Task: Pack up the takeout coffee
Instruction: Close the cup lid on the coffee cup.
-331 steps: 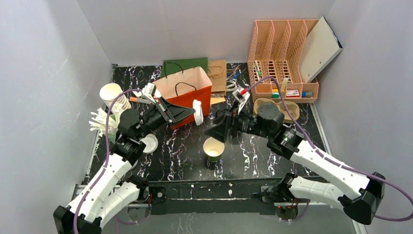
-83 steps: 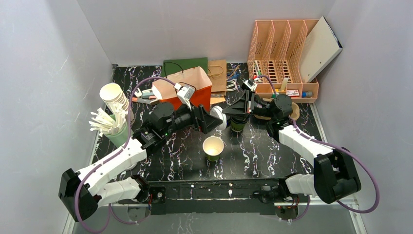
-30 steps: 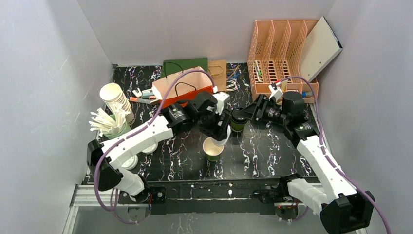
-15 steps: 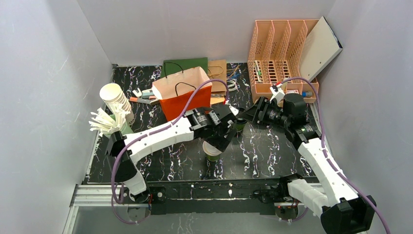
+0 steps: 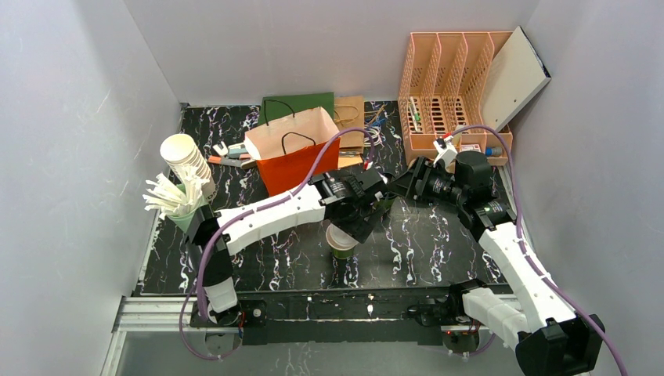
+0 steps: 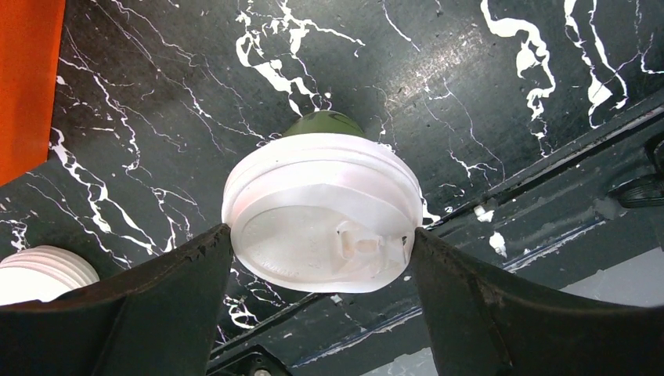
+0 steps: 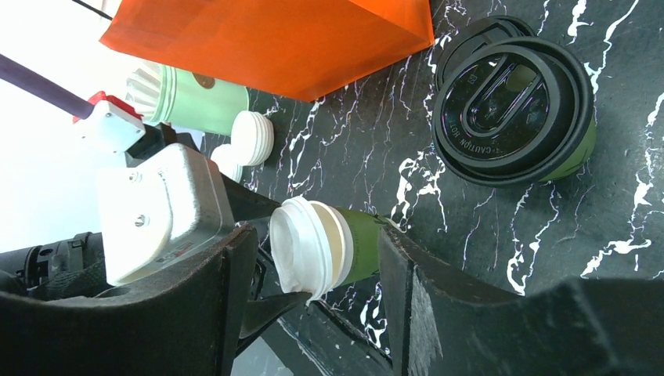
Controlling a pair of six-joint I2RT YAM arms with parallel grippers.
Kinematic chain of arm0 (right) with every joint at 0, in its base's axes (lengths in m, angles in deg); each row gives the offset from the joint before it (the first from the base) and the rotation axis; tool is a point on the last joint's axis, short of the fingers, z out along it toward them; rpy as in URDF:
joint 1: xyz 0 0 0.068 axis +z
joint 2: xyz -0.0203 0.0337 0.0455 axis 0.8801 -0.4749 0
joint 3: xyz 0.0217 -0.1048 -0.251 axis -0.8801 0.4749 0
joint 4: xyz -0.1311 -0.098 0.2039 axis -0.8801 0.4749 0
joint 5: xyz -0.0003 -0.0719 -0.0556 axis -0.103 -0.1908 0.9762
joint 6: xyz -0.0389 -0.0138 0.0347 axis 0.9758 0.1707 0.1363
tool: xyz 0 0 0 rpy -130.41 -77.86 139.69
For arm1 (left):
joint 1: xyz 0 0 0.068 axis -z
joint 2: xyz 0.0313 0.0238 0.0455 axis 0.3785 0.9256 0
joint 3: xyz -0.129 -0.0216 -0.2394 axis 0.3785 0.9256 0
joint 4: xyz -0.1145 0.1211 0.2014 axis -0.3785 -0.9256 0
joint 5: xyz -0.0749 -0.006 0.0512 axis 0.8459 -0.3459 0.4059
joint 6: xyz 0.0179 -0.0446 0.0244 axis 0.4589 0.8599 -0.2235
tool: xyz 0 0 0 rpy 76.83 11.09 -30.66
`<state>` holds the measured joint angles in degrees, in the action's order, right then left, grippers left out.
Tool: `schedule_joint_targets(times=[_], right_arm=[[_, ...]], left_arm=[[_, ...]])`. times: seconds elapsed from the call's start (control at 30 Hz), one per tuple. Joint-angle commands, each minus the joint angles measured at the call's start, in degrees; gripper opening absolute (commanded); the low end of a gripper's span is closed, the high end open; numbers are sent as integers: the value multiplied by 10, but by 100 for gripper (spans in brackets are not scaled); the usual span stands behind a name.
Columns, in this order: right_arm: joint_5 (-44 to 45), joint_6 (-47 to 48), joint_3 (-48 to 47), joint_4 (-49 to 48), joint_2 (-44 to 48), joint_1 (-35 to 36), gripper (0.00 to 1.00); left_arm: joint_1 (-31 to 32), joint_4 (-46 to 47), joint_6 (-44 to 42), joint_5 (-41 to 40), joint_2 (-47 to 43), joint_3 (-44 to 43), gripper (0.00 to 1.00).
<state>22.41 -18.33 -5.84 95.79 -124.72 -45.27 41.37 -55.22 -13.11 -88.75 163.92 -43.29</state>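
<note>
Left gripper [image 6: 321,235] is still seating a round white plastic lid [image 6: 313,196] on the spare green paper cup [image 6: 321,123]. Its jaws flank the rim; hold undeterminable. The black-lidded green takeout coffee [image 7: 513,102] stands beside the right gripper [image 7: 317,235], whose jaws are apart and empty: still unpacked.

Top view: the left arm [image 5: 266,215] hides a small part of the dark green paper cup with white plastic lid [image 5: 341,247]. The dark green paper cup with round black plastic lid [image 7: 513,102] is largely concealed there.

Left wrist view: contact between left gripper [image 6: 319,231] and lid rim is indeterminate. A finger cuts off the stack of white plastic lids [image 6: 39,270].
</note>
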Motion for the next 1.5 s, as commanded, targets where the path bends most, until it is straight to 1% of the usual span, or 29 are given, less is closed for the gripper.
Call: schedule_joint_targets(times=[0.0,0.37,0.57,0.73,0.83,0.93,1.07,1.23,1.3,1.4,1.47], right_arm=[[-5,8,2,-8,12,-1,67],[-17,6,11,-21,5,-2,67],[-18,6,11,-24,5,-1,67],[-52,17,21,-29,-4,-1,67],[-79,36,24,-19,-37,-1,70],[-99,57,24,-11,-69,3,77],[-80,67,31,-23,-84,28,79],[-64,64,36,-44,-111,62,76],[-64,62,34,-52,-129,77,78],[-65,65,25,-57,-155,97,85],[-71,70,18,-61,-172,101,87]], left_arm=[[2,-32,-8,-3,9,-22,80],[2,-77,-10,-8,27,-45,84],[2,-76,-14,2,29,-43,86],[2,-73,-13,-1,24,-43,87],[2,-71,-13,1,17,-47,87],[2,-71,-12,1,11,-49,87],[2,-57,-8,4,-18,-48,87],[2,-39,7,9,-68,-41,88],[2,-30,18,6,-92,-27,87],[-4,-1,46,1,-140,18,84],[-12,30,72,1,-180,62,77]])
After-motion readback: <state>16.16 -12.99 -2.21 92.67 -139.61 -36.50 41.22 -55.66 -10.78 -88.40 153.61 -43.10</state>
